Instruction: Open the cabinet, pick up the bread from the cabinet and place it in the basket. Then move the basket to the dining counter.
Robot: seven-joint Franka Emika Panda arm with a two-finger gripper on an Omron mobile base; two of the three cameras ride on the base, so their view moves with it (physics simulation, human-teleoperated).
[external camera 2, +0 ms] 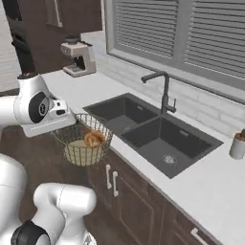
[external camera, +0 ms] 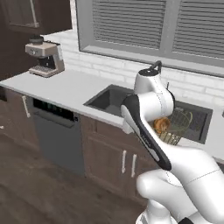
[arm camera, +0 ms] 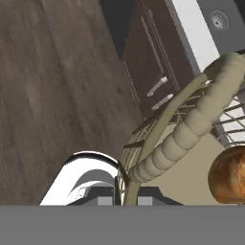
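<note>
- Pincer (arm camera: 125, 198) clamps narrowly on the basket (external camera 2: 85, 139) rim, carrying it above the floor.
- Bread (external camera 2: 94, 139) lies inside; delivery to the dining surface remains.

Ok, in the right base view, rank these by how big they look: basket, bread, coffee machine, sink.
1. sink
2. basket
3. coffee machine, though it stands farther from the camera, so unsure against the basket
4. bread, inside the basket
</note>
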